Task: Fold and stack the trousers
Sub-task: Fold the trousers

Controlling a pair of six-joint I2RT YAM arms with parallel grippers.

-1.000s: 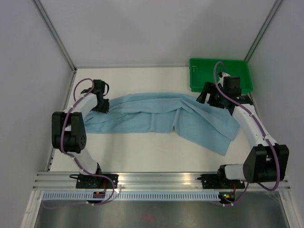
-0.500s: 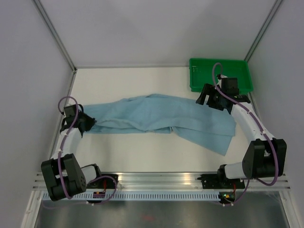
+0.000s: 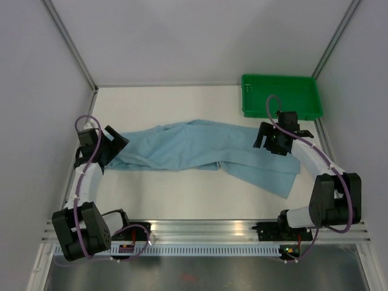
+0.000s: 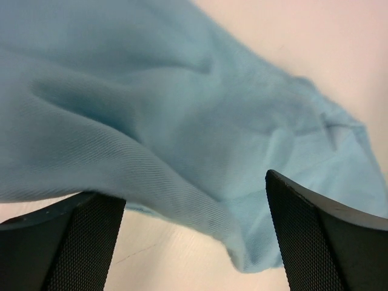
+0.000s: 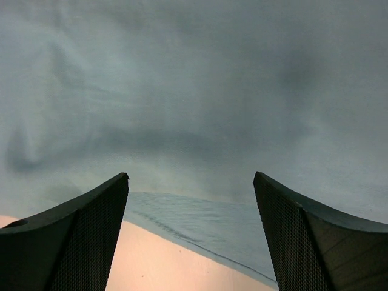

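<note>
Left tool (image 3: pixel 116 145) jaws apart at the trousers' (image 3: pixel 200 145) left end; right tool (image 3: pixel 262 138) jaws apart over the right end.

- You had the right gripper (image 5: pixel 191 176) spread wide, its two black fingers (image 5: pixel 79 242) rising from the lower corners with their mesh-textured pads facing each other.
- The light blue trousers (image 5: pixel 194 91) filled most of your view, lying in soft, shallow folds.
- A cloth edge ran between the fingertips, slanting down to the right.
- Below that edge you saw a strip of pale table (image 5: pixel 182 270).
</note>
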